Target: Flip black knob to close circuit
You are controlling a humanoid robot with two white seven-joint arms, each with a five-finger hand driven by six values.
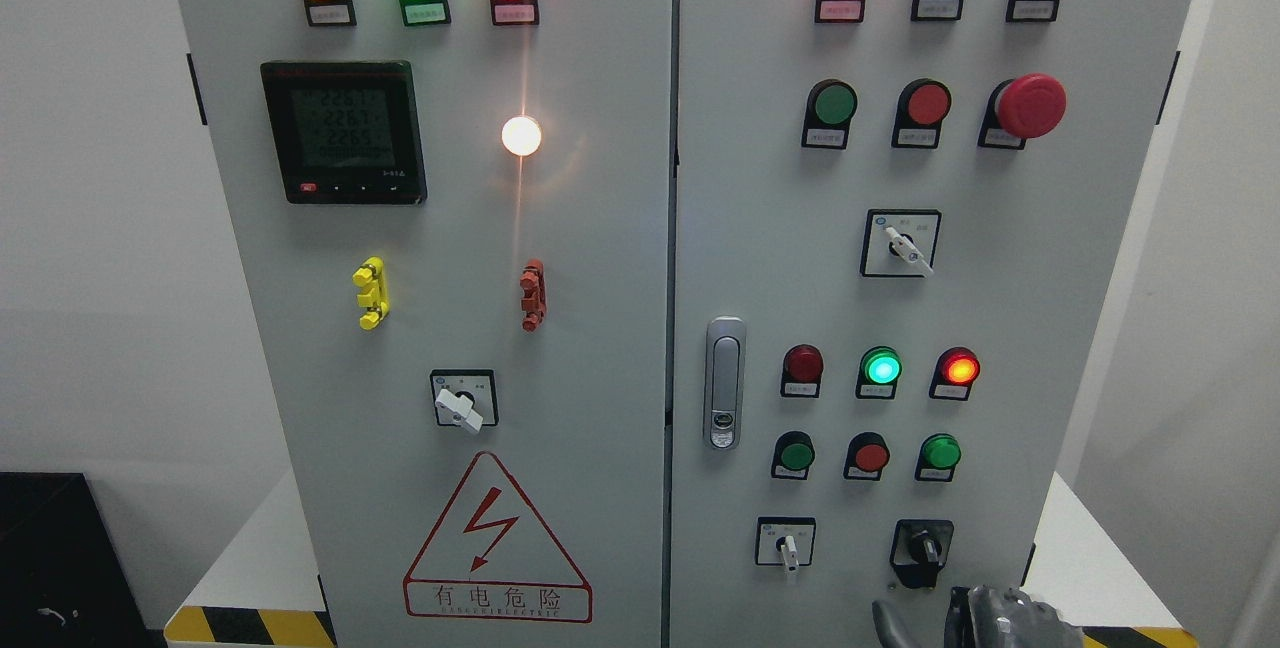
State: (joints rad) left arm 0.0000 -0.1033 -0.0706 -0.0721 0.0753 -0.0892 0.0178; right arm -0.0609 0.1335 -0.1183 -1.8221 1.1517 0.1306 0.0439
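The black knob (921, 550) sits on a black base at the lower right of the grey cabinet's right door (1060, 328). Its handle points roughly up, tilted slightly right. My right hand (975, 620) shows only partly at the bottom edge, just below the knob and not touching it. One dark finger (884, 624) stands apart to the left of the rest of the hand, which holds nothing. My left hand is out of view.
A white selector switch (787, 546) sits left of the black knob, with rows of lamps and push buttons (871, 455) above. A door latch (724, 383) is at the door's left edge. The left door carries a meter (343, 132), another selector (461, 404) and a warning triangle (495, 543).
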